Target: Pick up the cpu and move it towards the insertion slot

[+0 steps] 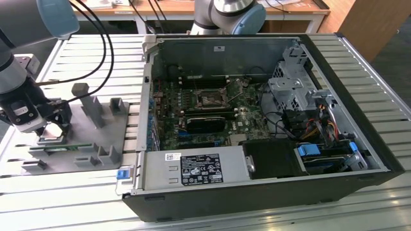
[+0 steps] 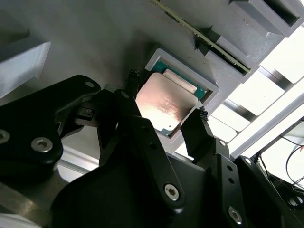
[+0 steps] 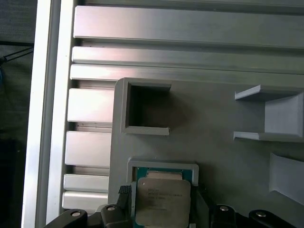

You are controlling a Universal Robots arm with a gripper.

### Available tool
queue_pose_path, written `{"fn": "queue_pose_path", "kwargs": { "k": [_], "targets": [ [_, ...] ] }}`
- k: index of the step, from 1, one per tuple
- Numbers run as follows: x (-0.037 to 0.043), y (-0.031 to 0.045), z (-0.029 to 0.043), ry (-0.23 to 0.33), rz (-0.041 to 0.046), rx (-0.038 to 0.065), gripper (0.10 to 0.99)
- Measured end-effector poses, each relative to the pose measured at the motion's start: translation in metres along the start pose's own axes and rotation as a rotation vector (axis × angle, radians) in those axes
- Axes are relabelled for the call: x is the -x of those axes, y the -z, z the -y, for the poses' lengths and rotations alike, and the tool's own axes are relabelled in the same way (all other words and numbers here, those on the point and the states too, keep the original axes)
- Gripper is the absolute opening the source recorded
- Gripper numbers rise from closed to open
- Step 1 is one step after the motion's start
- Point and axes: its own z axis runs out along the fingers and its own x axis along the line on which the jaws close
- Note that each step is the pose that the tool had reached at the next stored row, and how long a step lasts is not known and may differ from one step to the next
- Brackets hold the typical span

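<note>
Pick step: your gripper straddles the cpu in the grey fixture, released; closing needs square edge contact.

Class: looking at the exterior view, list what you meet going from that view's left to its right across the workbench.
gripper → grey plastic fixture → insertion slot → silver drive cage → black case wall

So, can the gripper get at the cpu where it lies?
Probably yes: the gripper hangs over the cpu, its open fingers on either side, and nothing covers the chip in its grey recess.
</note>
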Motion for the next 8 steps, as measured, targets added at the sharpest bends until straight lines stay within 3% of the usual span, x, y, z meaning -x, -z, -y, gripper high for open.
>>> {"fn": "queue_pose_path", "kwargs": {
  "k": [5,6,7,8],
  "targets": [
    [-0.0002,0.0000,0.0000,0.000,0.0001,0.000,0.635],
    [-0.0003,0.0000,0.0000,0.000,-0.0001,0.000,0.624],
    [-0.0003,0.0000,0.0000,0.000,-0.0001,0.000,0.553],
    [-0.0003,0.0000,0.0000,0.000,0.0000,0.000,0.553]
  ]
}}
